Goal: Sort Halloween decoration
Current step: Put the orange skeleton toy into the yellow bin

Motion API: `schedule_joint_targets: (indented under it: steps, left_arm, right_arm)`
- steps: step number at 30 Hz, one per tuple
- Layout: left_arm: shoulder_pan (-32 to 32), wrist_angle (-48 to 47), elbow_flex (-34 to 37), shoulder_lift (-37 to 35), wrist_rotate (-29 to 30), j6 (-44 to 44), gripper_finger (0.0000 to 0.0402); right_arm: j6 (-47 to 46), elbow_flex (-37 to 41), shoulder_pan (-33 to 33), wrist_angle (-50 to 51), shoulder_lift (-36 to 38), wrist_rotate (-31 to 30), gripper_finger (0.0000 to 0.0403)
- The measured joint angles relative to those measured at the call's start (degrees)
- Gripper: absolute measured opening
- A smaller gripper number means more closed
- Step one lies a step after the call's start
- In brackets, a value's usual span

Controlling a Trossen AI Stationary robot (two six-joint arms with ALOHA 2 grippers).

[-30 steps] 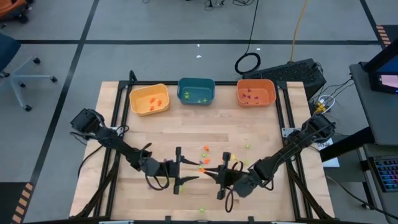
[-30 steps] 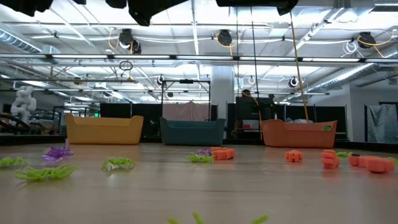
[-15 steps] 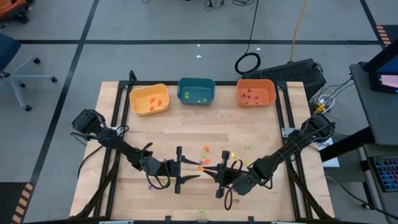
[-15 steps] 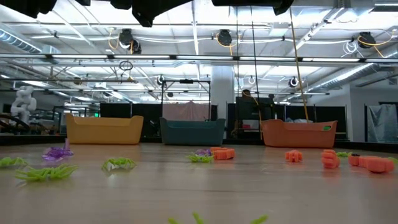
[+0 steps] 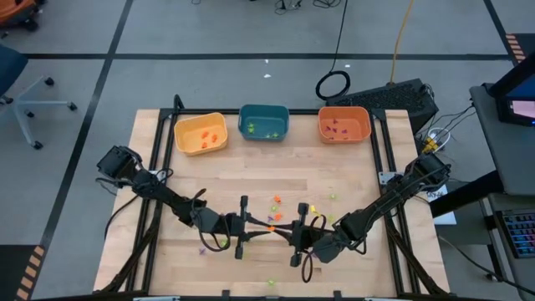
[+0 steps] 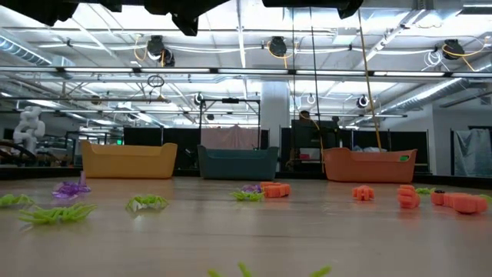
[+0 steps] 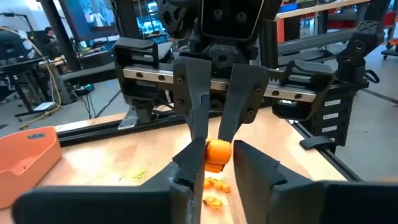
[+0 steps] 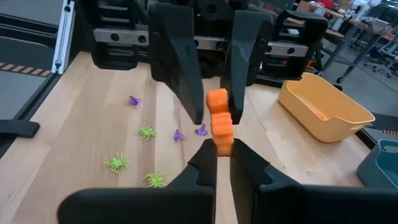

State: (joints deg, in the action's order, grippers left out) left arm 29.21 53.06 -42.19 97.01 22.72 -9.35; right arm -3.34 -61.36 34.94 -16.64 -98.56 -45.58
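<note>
Over the middle of the table's near half my two grippers meet tip to tip, clear of the wood. Between them hangs a small orange trinket (image 8: 219, 121), one piece of the Halloween decoration. My right gripper (image 8: 217, 155) is shut on it. My left gripper (image 7: 217, 163) comes from the table's left, its fingers closed against the same trinket (image 7: 217, 152). More orange, green and purple trinkets (image 5: 276, 201) lie loose on the table. My left gripper has the trinket's end farthest from the right gripper (image 7: 216, 147) pinched between its two fingertips. The fingers come level from the table's left. The trinket is lifted clear of the table. My right gripper pinches the trinket's other end (image 8: 222, 144) between its two fingertips. The fingers come from the table's right, slanting slightly down. The trinket sticks out beyond the fingertips toward the left gripper.
Three bins stand along the far edge: yellow (image 5: 201, 134), teal (image 5: 264, 122) and orange (image 5: 343, 124). Green spiders (image 6: 54, 214) and orange pieces (image 6: 274, 189) lie scattered near the table's middle and near edge. Black rails (image 5: 386, 155) run along the table's sides.
My left gripper's fingers, wide apart a second ago, have closed in on the orange trinket that the right gripper holds out. Both arms have otherwise kept still, and the trinket has stayed where it was.
</note>
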Motion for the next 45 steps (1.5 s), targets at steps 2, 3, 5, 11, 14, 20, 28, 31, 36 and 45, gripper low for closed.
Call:
schedule_joint_targets:
  steps: [2, 3, 5, 11, 14, 20, 28, 31, 36, 45]
  left_arm:
    - [0.0, -0.01, 0.0, 0.0, 0.0, 0.01, 0.006]
    - [0.0, -0.02, 0.0, 0.0, 0.0, 0.0, 0.0052]
    - [0.0, 0.0, 0.0, 0.0, 0.0, -0.01, 0.0038]
    - [0.01, -0.87, 0.02, 0.0, 0.02, 0.01, 0.0023]
    - [0.12, -1.97, 0.09, 0.0, 0.11, 0.06, 0.0022]
    - [0.69, -1.13, 0.09, -0.57, 0.82, 4.65, 0.002]
    - [2.93, 0.99, 0.07, -5.67, 1.13, 10.11, 0.0026]
    - [3.23, 0.63, 0.07, -6.59, 1.54, 10.12, 0.0027]
    - [3.19, 0.43, 0.07, -6.71, 1.81, 10.3, 0.0028]
    - [3.19, 0.24, 0.07, -6.71, 1.79, 10.13, 0.0029]
  right_arm:
    - [0.01, 0.0, 0.0, -0.01, 0.0, 0.05, 0.0004]
    - [0.0, 0.0, 0.0, -0.02, 0.0, 0.06, 0.0004]
    - [-0.02, 0.0, 0.0, 0.0, 0.0, 0.02, 0.0006]
    - [-1.67, 0.0, 0.23, 1.01, 0.0, -0.73, 0.006]
    - [-2.96, 0.0, 0.97, 3.7, 0.0, -0.95, 0.0105]
    - [-12.16, 0.0, 3.31, 15.6, 0.0, -0.88, 0.0166]
    - [-22.8, 0.02, 8.46, 25.71, 0.0, -0.7, 0.0173]
    - [-23.45, 0.02, 10.12, 25.16, -0.34, -1.2, 0.0169]
    - [-23.01, 0.02, 11.3, 25.03, -0.5, -1.01, 0.0168]
    - [-23.02, 0.02, 11.32, 25.05, -0.5, -0.79, 0.0167]
